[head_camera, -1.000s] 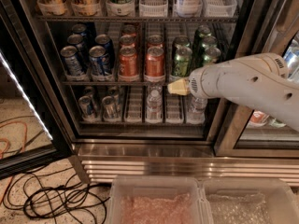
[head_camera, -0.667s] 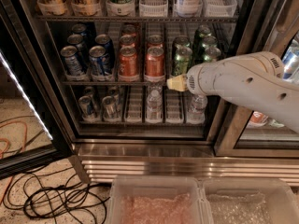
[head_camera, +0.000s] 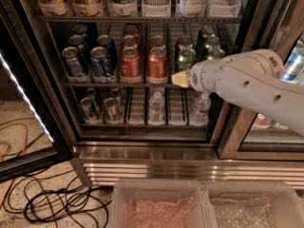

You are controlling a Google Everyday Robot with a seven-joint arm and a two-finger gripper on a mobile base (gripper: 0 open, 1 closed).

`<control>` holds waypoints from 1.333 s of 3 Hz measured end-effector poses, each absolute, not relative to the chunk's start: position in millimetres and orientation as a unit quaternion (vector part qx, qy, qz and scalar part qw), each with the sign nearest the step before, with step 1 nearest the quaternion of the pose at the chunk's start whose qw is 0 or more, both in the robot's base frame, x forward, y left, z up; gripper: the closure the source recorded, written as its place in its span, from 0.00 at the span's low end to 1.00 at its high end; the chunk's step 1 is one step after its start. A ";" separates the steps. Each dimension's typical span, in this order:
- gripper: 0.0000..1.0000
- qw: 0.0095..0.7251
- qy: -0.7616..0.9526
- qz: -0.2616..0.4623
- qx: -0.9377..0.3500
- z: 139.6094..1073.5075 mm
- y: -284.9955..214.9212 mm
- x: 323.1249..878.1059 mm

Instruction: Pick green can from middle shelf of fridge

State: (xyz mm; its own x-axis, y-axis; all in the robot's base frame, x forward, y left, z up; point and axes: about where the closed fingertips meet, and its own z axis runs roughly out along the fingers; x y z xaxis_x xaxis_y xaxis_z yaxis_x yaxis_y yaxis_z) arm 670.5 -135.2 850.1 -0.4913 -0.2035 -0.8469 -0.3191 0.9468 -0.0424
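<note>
**Item:** green can [head_camera: 186, 59]. It stands upright at the front of its lane, right of centre in the frame, on the middle shelf [head_camera: 114, 84] of the fridge [head_camera: 152, 152]. More green cans stand behind it and to its right, and orange-red cans [head_camera: 157, 63] fill the lane just left.

**Handling, as I judge it:** stiff if full and moderately heavy, with a thin wall that dents under a hard squeeze. The shiny skin is likely cold and slippery. I would take hold across the mid-body, below the silver rim.

**My gripper [head_camera: 180, 79]:** centre-right of the frame, just beside the can's lower front, at the shelf edge. I cannot tell whether it is open or closed, and I see nothing in its hold.
</note>
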 end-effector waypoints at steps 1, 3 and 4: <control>0.31 0.484 0.861 0.051 -0.147 845.8 -139.1 682.8; 0.30 0.487 0.861 0.039 -0.138 837.9 -142.1 706.1; 0.30 0.494 0.858 0.035 -0.135 839.0 -142.5 719.2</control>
State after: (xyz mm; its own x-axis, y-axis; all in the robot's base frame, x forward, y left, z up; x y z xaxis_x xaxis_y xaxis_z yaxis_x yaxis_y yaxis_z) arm 719.2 -142.5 839.0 -0.4759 -0.1971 -0.8571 -0.2654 0.9613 -0.0737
